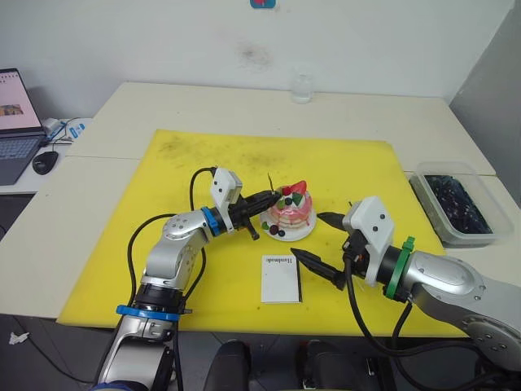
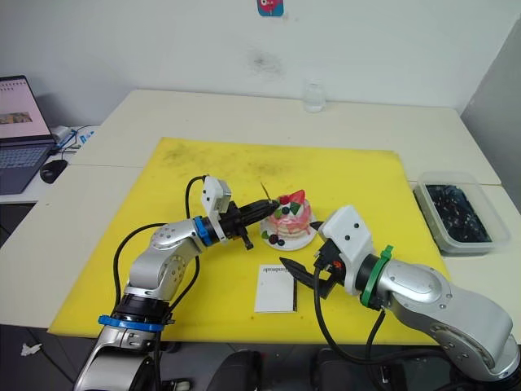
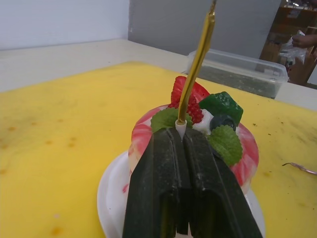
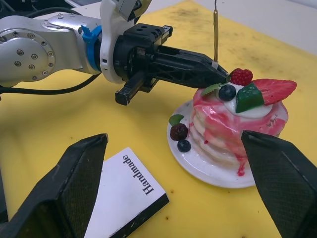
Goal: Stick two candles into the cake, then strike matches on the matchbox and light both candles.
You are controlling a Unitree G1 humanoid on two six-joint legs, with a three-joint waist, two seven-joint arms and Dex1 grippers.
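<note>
Left eye view: yellow mat (image 1: 203, 163) over pale tables (image 1: 203, 102)

On the worktop (image 1: 98, 204) lies a mat (image 1: 187, 187). The cake (image 1: 291, 212) sits near the mat's middle, the matchbox (image 1: 281, 278) in front of it. A tub (image 1: 456, 204) stands off the mat to the right, a glass (image 1: 302, 85) behind it, a laptop (image 1: 16, 122) far left.
</note>
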